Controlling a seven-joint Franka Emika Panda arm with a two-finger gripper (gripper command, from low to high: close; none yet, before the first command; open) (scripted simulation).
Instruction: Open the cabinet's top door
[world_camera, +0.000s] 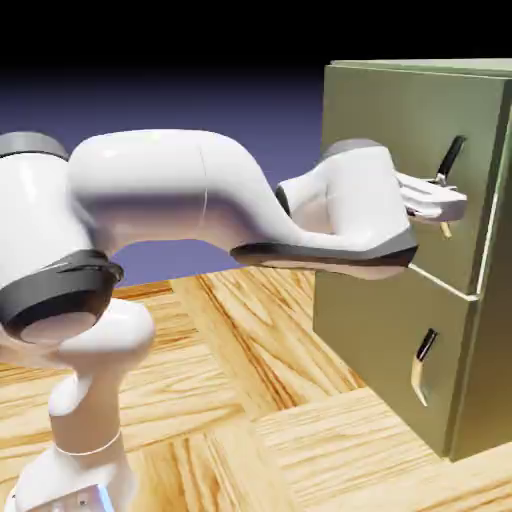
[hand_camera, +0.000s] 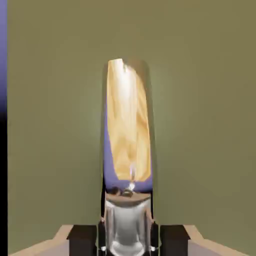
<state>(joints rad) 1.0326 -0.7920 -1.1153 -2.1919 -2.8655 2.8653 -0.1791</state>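
A wooden table (world_camera: 260, 400) of pale and honey-coloured planks carries everything here. The olive-green cabinet (world_camera: 380, 330) stands directly on it, its base well below the gripper (world_camera: 440, 205) and reaching past it toward the exterior view's right. The robot's white base (world_camera: 80, 470) rests on the planks far behind the gripper, lower left.

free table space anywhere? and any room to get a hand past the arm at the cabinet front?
Bare table: wide wooden stretch between the robot base and the cabinet, beneath the arm. Lower door's handle has open air in front. Crowded: the top door, where the claw is shut on its handle.
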